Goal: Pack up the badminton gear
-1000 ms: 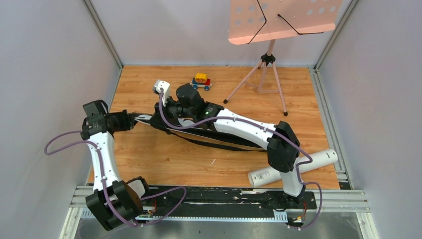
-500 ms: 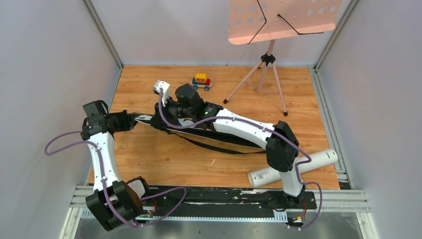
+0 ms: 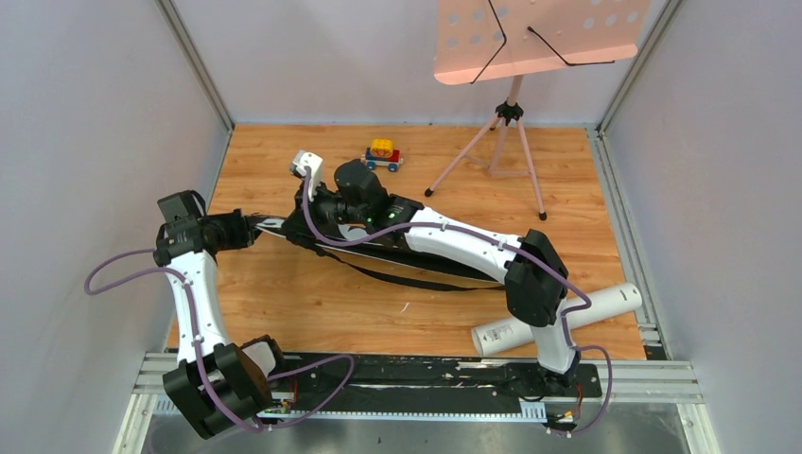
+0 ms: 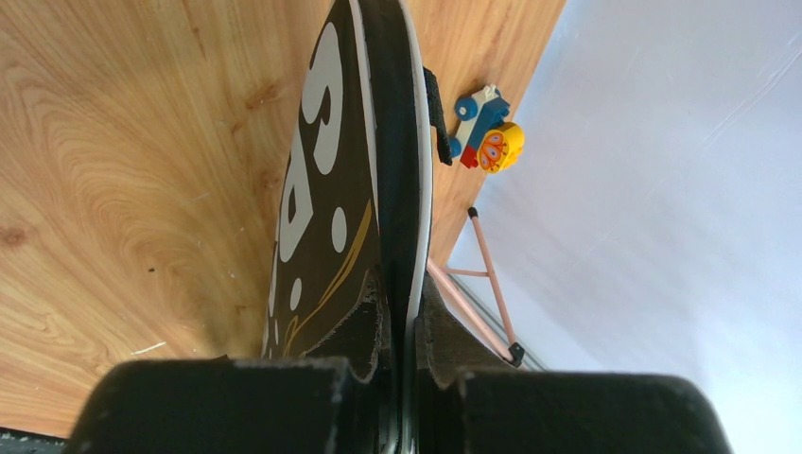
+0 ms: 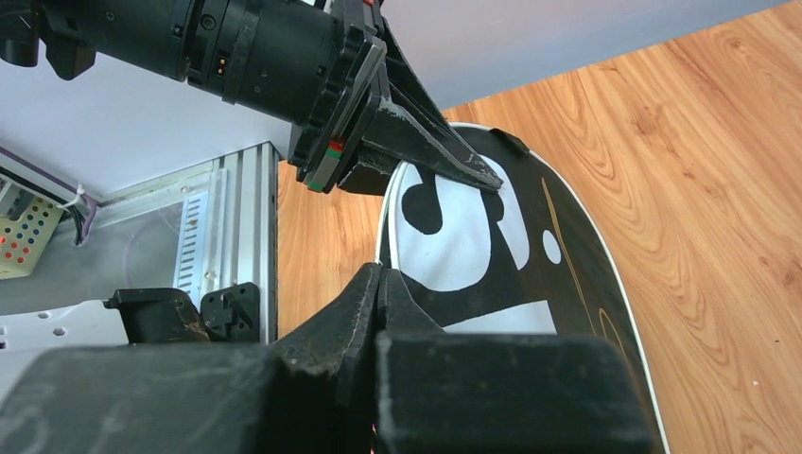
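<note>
My left jaws pinch the end edge of the black bag [image 4: 388, 113] held up on edge over the tabletop [image 4: 142, 189]; my right jaws are pressed together at its rim.

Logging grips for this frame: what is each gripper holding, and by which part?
Left gripper clamps the black bag by the rim at its end. Right gripper is shut against that rim; whether it pinches anything cannot be told.

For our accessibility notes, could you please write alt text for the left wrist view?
The left gripper is shut on the edge of the black bag with white lettering, held up on edge over the wooden table. Beyond are a toy car and a pink stand leg.
</note>
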Action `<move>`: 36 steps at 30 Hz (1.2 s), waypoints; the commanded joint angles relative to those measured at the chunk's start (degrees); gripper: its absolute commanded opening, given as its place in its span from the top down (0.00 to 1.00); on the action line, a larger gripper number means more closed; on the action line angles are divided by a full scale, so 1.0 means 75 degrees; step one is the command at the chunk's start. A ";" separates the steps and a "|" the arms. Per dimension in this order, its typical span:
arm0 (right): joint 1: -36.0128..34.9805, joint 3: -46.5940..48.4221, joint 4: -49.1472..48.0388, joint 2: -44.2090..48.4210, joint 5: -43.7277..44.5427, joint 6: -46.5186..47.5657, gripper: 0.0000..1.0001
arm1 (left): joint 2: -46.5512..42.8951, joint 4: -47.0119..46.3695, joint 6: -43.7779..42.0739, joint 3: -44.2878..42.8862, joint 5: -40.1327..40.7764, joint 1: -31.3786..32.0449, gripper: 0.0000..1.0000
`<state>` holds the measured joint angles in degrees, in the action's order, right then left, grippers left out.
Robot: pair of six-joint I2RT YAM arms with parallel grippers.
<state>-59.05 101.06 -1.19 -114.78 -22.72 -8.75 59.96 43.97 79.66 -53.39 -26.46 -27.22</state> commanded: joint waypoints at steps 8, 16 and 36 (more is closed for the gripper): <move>-0.0020 -0.0590 -0.0648 0.0647 0.0446 0.0066 1.00 | -0.0181 -0.0140 0.0507 -0.0082 -0.0568 -0.0076 1.00; 0.0025 -0.2798 -0.1832 0.2164 0.1719 0.0104 1.00 | -0.0055 -0.0010 0.0565 -0.0270 -0.0092 -0.0087 1.00; 0.0870 -0.6360 -0.2106 0.5233 0.3941 -0.0992 1.00 | -0.0171 0.0120 0.0698 -0.0037 0.0263 -0.0097 1.00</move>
<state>-55.99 55.86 -16.12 -82.04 2.07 -11.79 60.07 45.67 81.43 -53.19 -23.64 -27.20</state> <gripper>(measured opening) 0.009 0.068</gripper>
